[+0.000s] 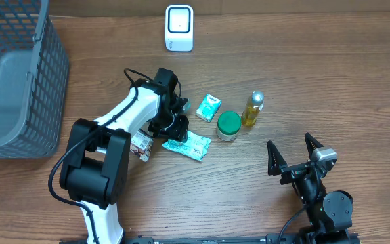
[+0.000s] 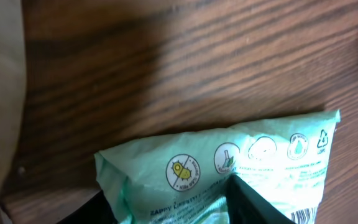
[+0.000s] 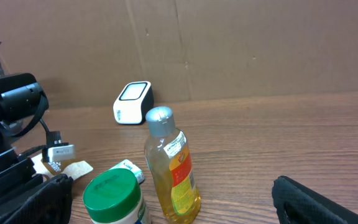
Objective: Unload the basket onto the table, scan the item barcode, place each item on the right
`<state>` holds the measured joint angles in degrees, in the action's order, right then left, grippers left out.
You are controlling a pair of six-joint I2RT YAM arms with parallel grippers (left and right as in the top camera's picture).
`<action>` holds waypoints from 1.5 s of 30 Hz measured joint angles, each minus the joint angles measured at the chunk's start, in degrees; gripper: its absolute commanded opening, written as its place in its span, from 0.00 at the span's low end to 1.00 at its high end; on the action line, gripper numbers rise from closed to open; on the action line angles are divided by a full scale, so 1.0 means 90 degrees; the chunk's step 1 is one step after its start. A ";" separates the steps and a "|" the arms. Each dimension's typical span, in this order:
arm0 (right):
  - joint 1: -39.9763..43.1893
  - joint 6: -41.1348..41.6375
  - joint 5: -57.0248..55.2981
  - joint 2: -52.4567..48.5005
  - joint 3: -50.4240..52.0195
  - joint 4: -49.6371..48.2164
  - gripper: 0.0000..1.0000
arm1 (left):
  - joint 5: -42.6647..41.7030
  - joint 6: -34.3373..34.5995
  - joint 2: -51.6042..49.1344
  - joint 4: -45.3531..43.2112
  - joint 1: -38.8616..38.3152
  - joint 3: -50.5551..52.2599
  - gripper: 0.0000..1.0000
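The item, a pale green wipes packet (image 1: 191,145), lies on the wooden table just right of my left gripper (image 1: 174,130). In the left wrist view the packet (image 2: 241,155) is bunched up between my two black fingers (image 2: 257,205), which press on its near end, but the gripper is not yet shut on it. A strip of barcode (image 2: 307,215) shows at the packet's lower right corner. The white scanner (image 1: 179,28) stands at the far edge of the table. My right gripper (image 1: 293,156) rests open near the front edge, holding nothing.
A small green-and-white box (image 1: 209,107), a green-lidded jar (image 1: 228,125) and a yellow liquid bottle (image 1: 252,110) stand right of the packet. A small sachet (image 1: 141,146) lies by the left arm. A grey mesh basket (image 1: 46,68) fills the far left.
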<state>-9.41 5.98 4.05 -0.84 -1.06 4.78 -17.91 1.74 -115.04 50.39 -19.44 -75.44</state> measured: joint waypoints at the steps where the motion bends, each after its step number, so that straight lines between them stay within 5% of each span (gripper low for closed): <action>1: 0.0000 0.0002 -0.0002 0.0000 0.0000 -0.0002 1.00 | -0.0022 0.0002 0.0000 -0.0046 0.0002 0.0007 0.55; 3: 0.0000 -0.0002 0.0000 0.0000 0.0000 -0.0002 1.00 | -0.0056 0.0024 0.0000 -0.0102 0.0007 0.0010 0.47; 6: 0.0000 0.0002 -0.0002 0.0000 0.0000 -0.0002 1.00 | -0.0109 0.0102 0.0007 -0.0153 0.0012 0.0066 0.19; 10: 0.0000 0.0000 -0.0002 0.0000 0.0000 0.0000 1.00 | -0.0260 0.0131 0.0068 -0.0126 0.0046 0.0112 0.04; 21: 0.0000 0.0000 -0.0002 0.0000 0.0000 -0.0002 1.00 | -0.0879 0.0112 0.0226 -0.0107 0.0248 0.0214 0.04; 34: 0.0000 -0.0002 -0.0002 0.0000 0.0000 -0.0002 1.00 | -0.2635 -0.0447 0.2977 0.0593 0.0682 0.0257 0.04; 45: 0.0000 0.0000 -0.0002 0.0000 0.0000 -0.0002 1.00 | -0.2946 -0.0313 0.3378 0.1452 0.0680 0.0257 0.04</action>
<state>-9.41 5.98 4.03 -0.84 -1.06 4.75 -44.42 -1.08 -84.64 63.46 -13.32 -73.12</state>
